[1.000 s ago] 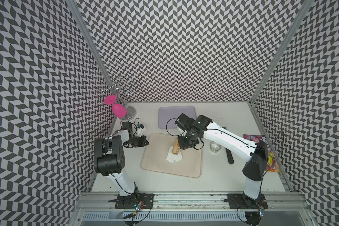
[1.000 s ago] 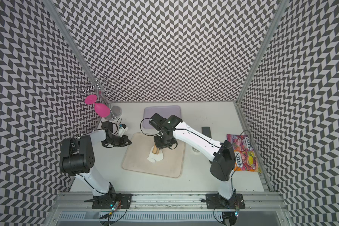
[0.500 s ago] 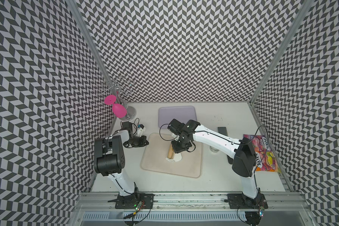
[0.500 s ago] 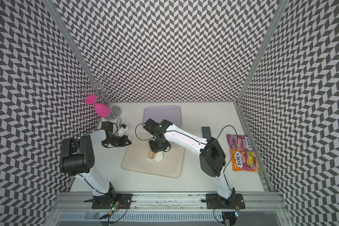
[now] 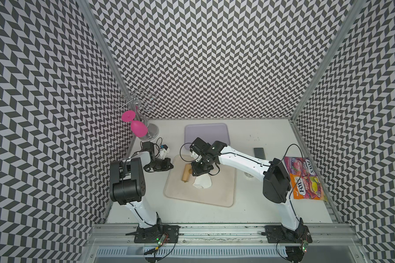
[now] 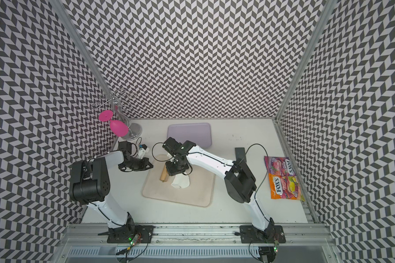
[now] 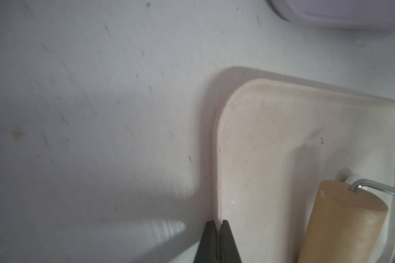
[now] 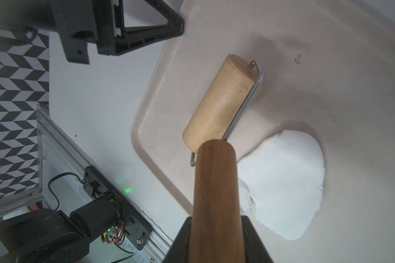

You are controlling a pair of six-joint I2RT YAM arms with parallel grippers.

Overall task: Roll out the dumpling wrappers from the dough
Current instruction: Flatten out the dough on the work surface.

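Wooden roller (image 8: 219, 102): your right gripper (image 8: 216, 241) grips its handle, beside white dough (image 8: 283, 182); your left gripper (image 7: 217, 232) sits closed.

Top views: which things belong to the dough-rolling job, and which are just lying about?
Job: dough, roller, beige tray.
Lying about for now: purple tray, candy bags, pink glass, wire rack, black block.

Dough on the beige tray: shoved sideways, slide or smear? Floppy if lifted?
Likely smears rather than slides: the dough lies as a flat, ragged-edged patch. Probably floppy if lifted, given how thin it looks. Its matte face may cling to the tray.
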